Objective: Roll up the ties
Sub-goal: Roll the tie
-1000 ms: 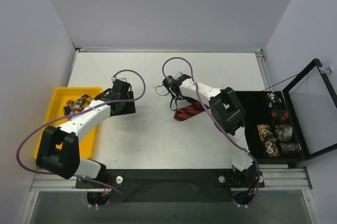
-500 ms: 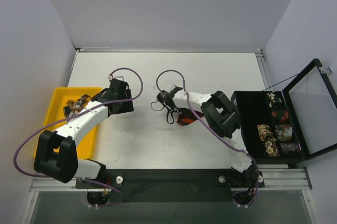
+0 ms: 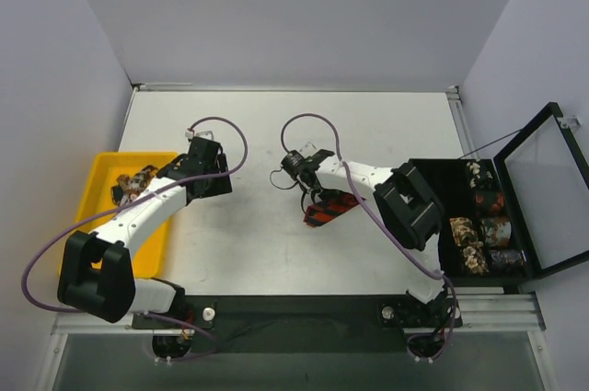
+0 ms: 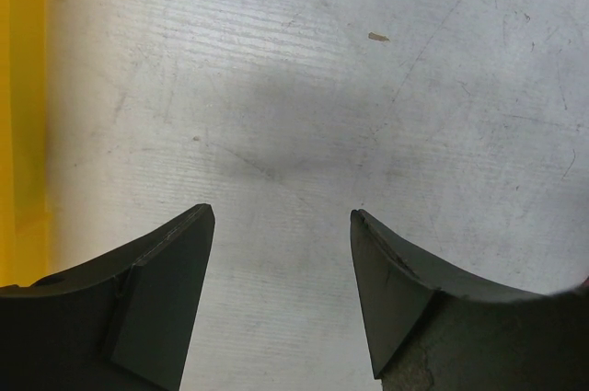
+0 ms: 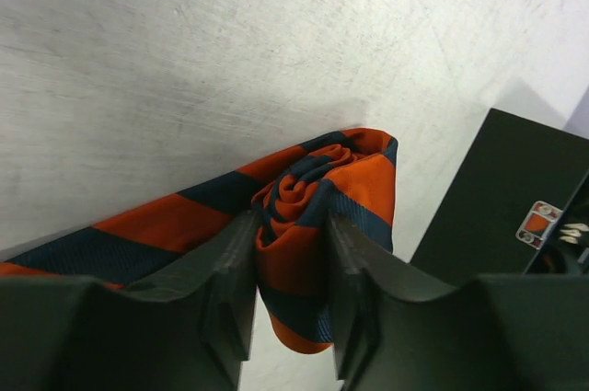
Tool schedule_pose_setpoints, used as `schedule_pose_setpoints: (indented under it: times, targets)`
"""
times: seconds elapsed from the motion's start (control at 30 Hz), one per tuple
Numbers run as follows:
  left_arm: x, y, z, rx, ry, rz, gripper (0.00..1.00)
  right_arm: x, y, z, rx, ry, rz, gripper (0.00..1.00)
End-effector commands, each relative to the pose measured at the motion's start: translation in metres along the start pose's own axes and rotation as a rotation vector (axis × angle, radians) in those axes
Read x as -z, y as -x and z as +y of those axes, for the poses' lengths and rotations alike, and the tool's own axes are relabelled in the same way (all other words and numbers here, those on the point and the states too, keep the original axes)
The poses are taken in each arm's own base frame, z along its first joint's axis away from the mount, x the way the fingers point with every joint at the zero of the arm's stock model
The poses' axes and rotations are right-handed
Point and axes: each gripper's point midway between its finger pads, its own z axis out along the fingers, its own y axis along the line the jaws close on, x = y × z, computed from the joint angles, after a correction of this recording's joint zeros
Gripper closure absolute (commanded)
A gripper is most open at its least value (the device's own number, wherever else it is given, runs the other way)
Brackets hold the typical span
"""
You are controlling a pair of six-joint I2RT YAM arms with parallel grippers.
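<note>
From above, my right gripper (image 3: pixel 313 200) sits mid-table on the red-orange and dark striped fabric necktie (image 3: pixel 333 211). My left gripper (image 3: pixel 219 187) hangs well to its left, near the yellow plastic tray (image 3: pixel 101 166).

Left wrist: jaws apart and empty over the bare white table (image 4: pixel 304 87).

Right wrist: my fingers (image 5: pixel 225 271) pinch the tie's rolled core. I should wind evenly, edges aligned, so the coil stays tight.
</note>
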Motion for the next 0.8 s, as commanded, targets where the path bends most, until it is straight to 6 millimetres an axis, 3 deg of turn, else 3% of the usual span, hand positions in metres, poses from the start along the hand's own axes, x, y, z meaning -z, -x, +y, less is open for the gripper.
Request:
schedule_pose_setpoints:
  times: [0.0, 0.13, 0.33, 0.63, 0.77]
  targets:
    - [0.006, 0.013, 0.000, 0.018, -0.011, -0.061, 0.28, 0.024, 0.009, 0.003, -0.094, 0.101, -0.056, 0.65]
    - [0.006, 0.013, -0.001, 0.016, -0.015, -0.059, 0.28, 0.032, 0.008, 0.002, -0.109, 0.140, -0.069, 0.62]
    - [0.007, 0.013, -0.002, 0.015, -0.026, -0.068, 0.27, 0.036, -0.009, 0.013, -0.098, 0.202, -0.044, 0.61]
    - [0.011, 0.013, -0.013, 0.022, -0.085, -0.069, 0.27, 0.014, -0.036, 0.032, 0.069, 0.112, -0.046, 0.76]
    - [0.021, -0.012, -0.039, 0.039, -0.193, -0.016, 0.29, 0.013, -0.034, 0.042, 0.017, 0.166, -0.077, 0.88]
